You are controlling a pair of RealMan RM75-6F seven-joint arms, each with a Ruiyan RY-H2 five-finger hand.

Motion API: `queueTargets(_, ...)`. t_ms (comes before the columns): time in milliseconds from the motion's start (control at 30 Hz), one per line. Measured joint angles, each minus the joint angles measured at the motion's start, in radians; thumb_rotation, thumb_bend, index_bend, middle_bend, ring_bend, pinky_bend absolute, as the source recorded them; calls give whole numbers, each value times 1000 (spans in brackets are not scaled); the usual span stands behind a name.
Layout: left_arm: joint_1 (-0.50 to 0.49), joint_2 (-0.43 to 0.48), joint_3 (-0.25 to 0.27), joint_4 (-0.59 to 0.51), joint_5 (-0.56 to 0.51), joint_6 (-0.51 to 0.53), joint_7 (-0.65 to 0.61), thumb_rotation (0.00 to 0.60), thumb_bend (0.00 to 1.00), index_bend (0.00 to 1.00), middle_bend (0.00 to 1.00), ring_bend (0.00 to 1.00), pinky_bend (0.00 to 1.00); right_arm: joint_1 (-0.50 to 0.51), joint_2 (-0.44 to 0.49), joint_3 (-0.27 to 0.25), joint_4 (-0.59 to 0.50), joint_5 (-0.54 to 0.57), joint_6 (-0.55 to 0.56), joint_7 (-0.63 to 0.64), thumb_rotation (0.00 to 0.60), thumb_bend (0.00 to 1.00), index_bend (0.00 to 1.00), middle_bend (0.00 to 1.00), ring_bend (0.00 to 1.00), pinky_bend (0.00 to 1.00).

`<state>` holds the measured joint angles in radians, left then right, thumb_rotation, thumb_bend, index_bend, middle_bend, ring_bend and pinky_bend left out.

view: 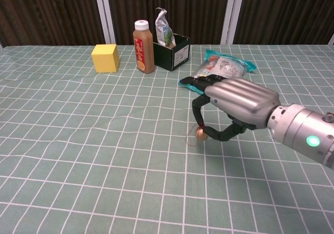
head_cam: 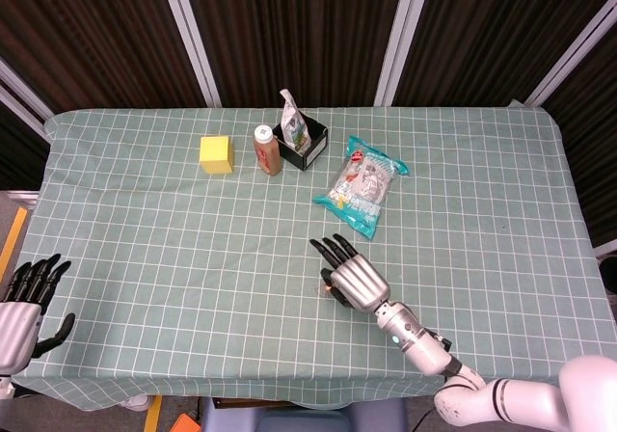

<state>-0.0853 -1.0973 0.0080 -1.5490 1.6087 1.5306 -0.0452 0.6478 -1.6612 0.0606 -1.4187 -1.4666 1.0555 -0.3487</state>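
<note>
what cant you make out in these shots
- Small round copper-coloured object: the right hand pinches it; in the head view that hand covers nearly all of it, too small to identify.
- Left hand: cut off by the head view's left edge, absent from the chest view.
- Snack bag: its near end is hidden behind the right hand's fingers.

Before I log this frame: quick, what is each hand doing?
Left hand: open, holding nothing, at the table's near left edge.
Right hand: pinching a small bronze bell on a red cord, low over the tablecloth.
</note>
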Motion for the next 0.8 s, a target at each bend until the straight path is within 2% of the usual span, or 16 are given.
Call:
queueTargets(333,2,6,-3,1,-8,1,-12,600,410,0,0,0,4,19,-80,-1,90,19,-53,3,600,549,723,88,0,0)
queueTargets(567,-1,7,-3,1,-10,-7,-17,600,410,0,0,0,5,17,-98,-5,122,22,-55,9,600,549,715,88,0,0)
queueTargets(733,0,8,-1,-1,-7,-5,-13,600,414,0,0,0,5,15,-102,-9,133,24,-62,11,600,549,639,89,0,0)
queueTargets(800,1,8,-1,-1,-6,-3,-15,600,414,0,0,0,5,14,-102,-11,134,24,-61,5,600,549,564,89,0,0)
